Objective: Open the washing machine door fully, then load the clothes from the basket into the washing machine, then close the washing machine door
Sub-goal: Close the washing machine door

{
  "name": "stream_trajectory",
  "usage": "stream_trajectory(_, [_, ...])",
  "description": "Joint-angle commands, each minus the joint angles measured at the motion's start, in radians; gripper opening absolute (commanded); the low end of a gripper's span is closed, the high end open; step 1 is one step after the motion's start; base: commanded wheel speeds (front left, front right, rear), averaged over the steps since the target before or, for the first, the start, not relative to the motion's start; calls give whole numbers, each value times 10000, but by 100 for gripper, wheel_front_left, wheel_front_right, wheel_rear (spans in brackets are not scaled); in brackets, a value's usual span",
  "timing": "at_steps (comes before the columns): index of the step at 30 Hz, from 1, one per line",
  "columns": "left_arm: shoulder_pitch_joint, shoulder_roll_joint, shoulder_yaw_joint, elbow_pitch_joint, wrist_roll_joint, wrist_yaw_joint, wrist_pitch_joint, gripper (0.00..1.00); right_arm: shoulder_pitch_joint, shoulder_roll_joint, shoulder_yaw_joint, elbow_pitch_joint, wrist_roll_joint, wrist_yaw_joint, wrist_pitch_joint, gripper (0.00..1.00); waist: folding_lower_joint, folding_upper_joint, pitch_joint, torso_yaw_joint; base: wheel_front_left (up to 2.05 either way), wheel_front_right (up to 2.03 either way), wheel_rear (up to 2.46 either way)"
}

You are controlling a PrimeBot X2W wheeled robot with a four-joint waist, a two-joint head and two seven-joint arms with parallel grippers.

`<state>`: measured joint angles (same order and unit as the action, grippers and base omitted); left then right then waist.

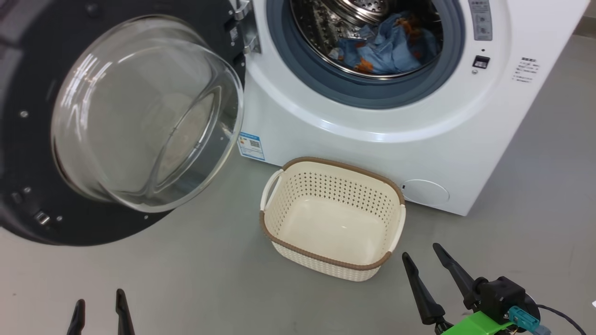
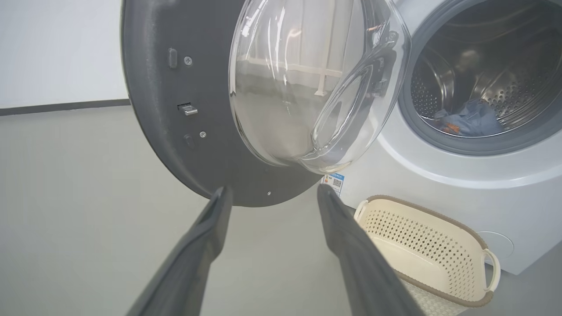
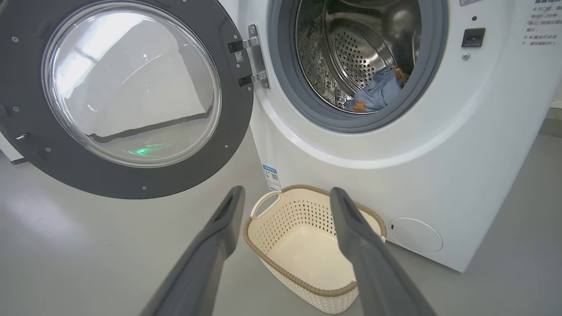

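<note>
The washing machine [image 1: 419,135] stands with its door [image 1: 139,116] swung wide open to the left. Blue clothes with orange print [image 1: 386,46] lie inside the steel drum, also seen as blue clothes [image 3: 377,90] in the right wrist view. The cream basket [image 1: 333,218] sits on the floor in front of the machine with nothing in it. My left gripper [image 1: 100,307] is open at the lower left, below the door. My right gripper [image 1: 423,253] is open just right of the basket's near corner, holding nothing.
Grey floor [image 1: 186,279] spreads in front of the machine. The open door [image 2: 197,109] hangs over the floor on the left. A round white flap [image 1: 426,193] and a blue label [image 1: 251,146] sit low on the machine's front.
</note>
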<state>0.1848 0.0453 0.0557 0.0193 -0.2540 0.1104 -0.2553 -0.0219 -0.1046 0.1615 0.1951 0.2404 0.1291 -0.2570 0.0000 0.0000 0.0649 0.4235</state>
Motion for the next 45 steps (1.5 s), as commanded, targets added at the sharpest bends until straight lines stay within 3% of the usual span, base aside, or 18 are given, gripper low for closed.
stream_trajectory(1, [-163, 49, 299, -180, -86, 70, -65, 100, -281, -90, 302, -182, -41, 16, -48, 100, 0, 0, -10, 119, 0, 0, 0])
stream_trajectory(18, [-8, 49, 318, -228, -62, 123, -65, 100, -220, -154, 439, -109, -19, 16, -48, 100, 0, 0, -141, 410, 0, 0, 0])
stream_trajectory(45, [-10, 49, 350, -311, -83, 164, -65, 100, -243, -180, 454, -122, -7, 16, -48, 100, 0, 0, -91, 267, 0, 0, 0])
